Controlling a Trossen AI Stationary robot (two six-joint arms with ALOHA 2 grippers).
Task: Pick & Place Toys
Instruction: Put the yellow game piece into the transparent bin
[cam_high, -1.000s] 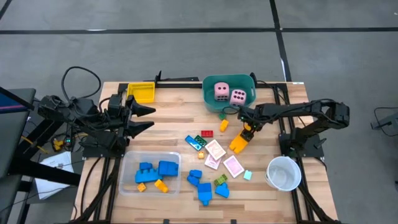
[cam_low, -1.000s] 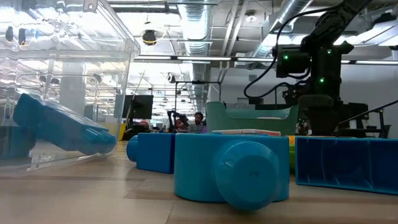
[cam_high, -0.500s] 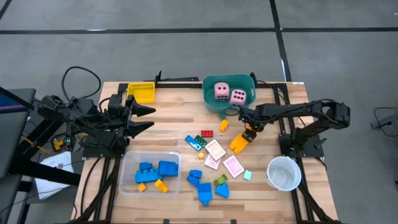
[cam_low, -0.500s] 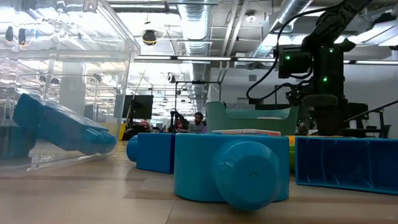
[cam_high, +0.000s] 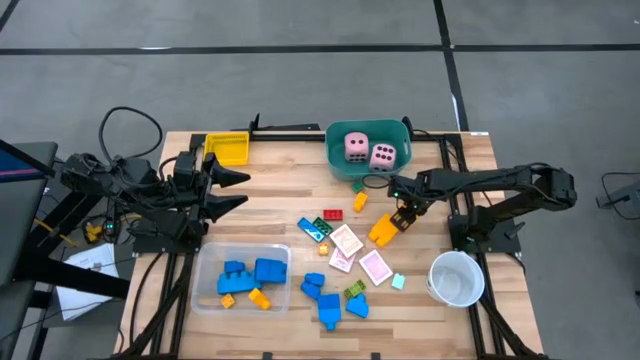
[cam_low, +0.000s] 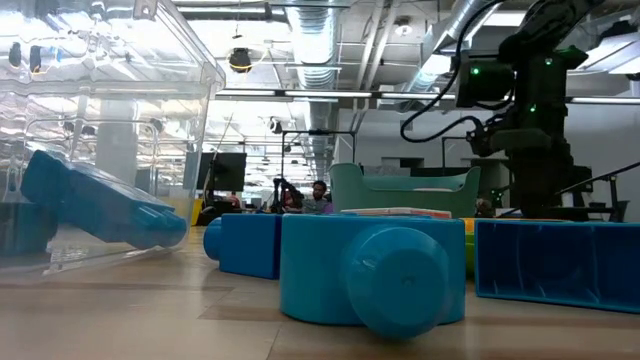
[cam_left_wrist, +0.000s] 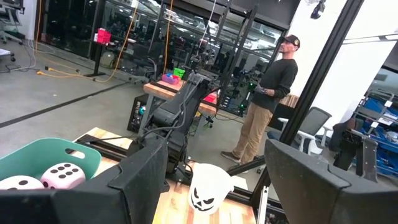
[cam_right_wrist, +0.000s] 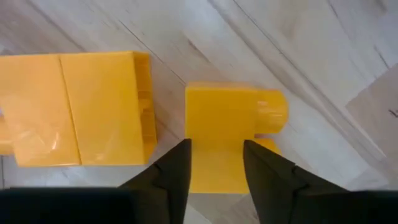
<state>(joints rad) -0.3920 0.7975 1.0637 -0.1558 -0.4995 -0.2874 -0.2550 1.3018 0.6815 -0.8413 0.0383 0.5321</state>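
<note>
Wooden worktop (cam_high: 270, 190) carried scattered toys. Left claw (cam_high: 240, 190) waited open near the yellow tray (cam_high: 228, 148). Right claw (cam_right_wrist: 214, 163) straddled, fingers closing around, a yellow block (cam_right_wrist: 227, 134) beside a second yellow block (cam_right_wrist: 74, 109).

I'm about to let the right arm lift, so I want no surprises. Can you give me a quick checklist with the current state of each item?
1. Right pincer straddles the small yellow block: ok.
2. Fingers firmly clamped on that block: cannot tell.
3. Neighbouring larger yellow block clear of the fingers: ok, it lies beside them with a gap.
4. Teal tub has room beside the two pink dice: ok.
5. Left pincer out of the way, open at the table's left side: ok.
6. Pink-white cards clear of the grasp: ok.
</note>
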